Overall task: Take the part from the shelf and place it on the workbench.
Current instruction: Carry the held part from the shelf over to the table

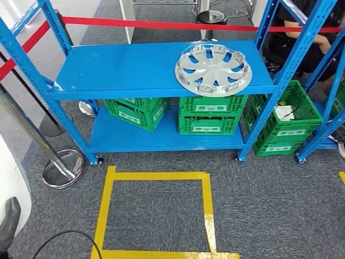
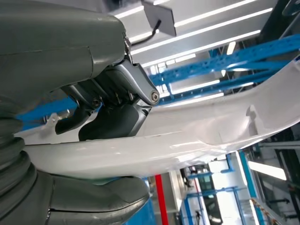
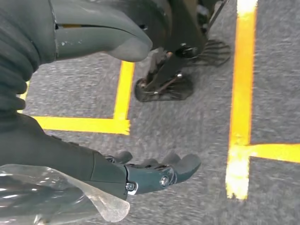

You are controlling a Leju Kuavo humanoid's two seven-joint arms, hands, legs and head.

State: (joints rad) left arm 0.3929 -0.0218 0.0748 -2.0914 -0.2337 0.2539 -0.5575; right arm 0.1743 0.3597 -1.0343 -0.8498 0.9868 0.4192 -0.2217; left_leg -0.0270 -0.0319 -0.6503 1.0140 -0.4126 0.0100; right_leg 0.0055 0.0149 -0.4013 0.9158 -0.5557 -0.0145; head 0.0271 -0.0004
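Observation:
My left hand point(image 2: 88, 93) grips a large white glossy part point(image 2: 198, 136), the thumb on one face and the dark fingers on the other. In the head view the same white part point(image 1: 12, 183) curves in at the lower left edge, with my left hand point(image 1: 8, 224) below it. In front stands a blue shelf point(image 1: 122, 67); a silver hubcap point(image 1: 213, 69) lies flat on the right of its top board. My right hand point(image 3: 71, 159) hangs over the grey carpet, fingers stretched out and apart, holding nothing.
Green crates point(image 1: 136, 110) point(image 1: 209, 114) sit on the lower shelf board, another crate point(image 1: 284, 118) under the rack to the right. A yellow tape square point(image 1: 207, 205) marks the carpet before the shelf. Red barrier belt point(image 1: 163, 24), a stanchion base point(image 1: 63, 168), and a seated person point(image 1: 309, 32) stand around.

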